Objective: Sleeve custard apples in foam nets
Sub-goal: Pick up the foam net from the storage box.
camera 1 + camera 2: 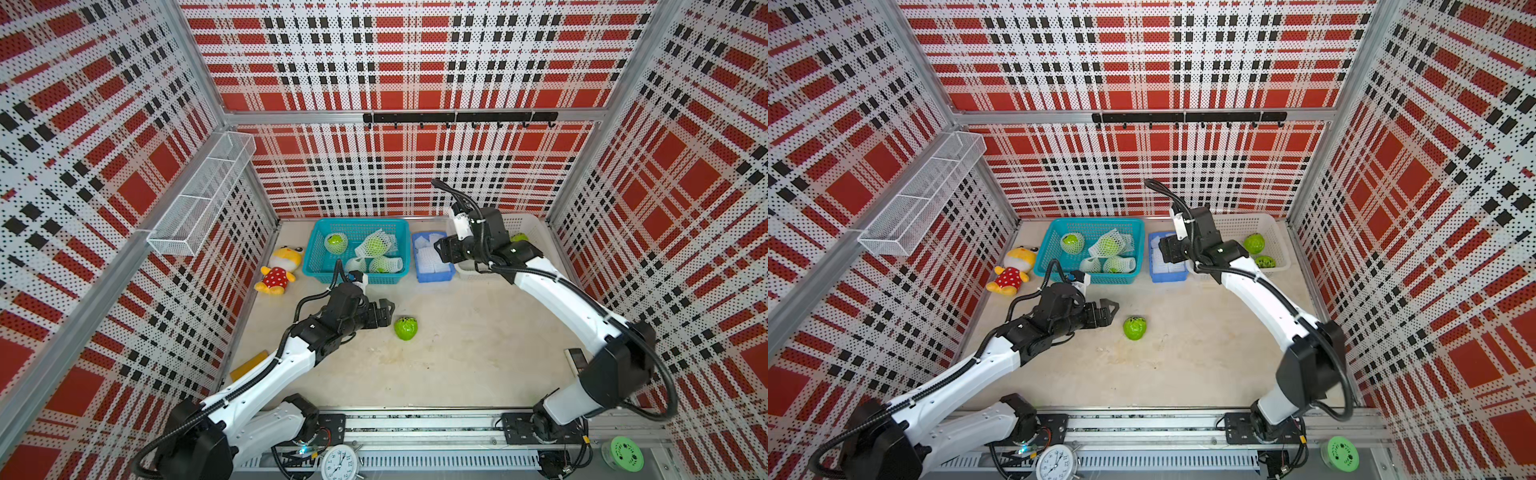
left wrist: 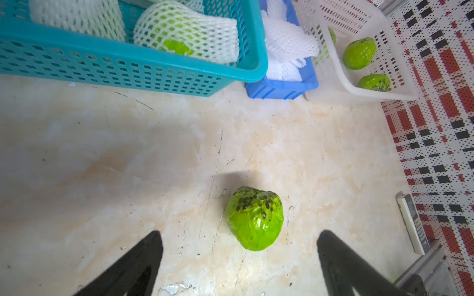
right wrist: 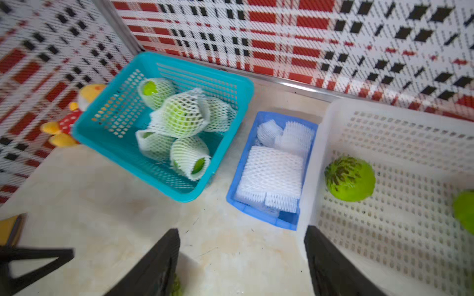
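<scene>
A bare custard apple [image 1: 406,328] [image 1: 1135,328] [image 2: 255,217], green with dark patches, lies on the table. My left gripper [image 1: 388,312] [image 1: 1113,309] [image 2: 240,234] is open just left of it, its fingertips not yet reaching the fruit. White foam nets [image 1: 432,259] [image 1: 1169,266] [image 3: 272,174] fill a blue bin [image 2: 282,88]. My right gripper [image 1: 440,249] [image 1: 1165,249] [image 3: 241,246] hovers open and empty above that bin's near end. Three bare custard apples [image 1: 1254,243] [image 3: 350,179] lie in the white basket [image 1: 1237,220]. Several netted custard apples [image 1: 376,245] [image 3: 179,115] sit in the teal basket [image 1: 357,222].
A plush toy [image 1: 278,270] lies left of the teal basket. A yellow object [image 1: 249,365] sits by the left wall and a remote [image 1: 575,359] by the right wall. An alarm clock [image 1: 340,463] and a green disc [image 1: 622,454] rest on the front rail.
</scene>
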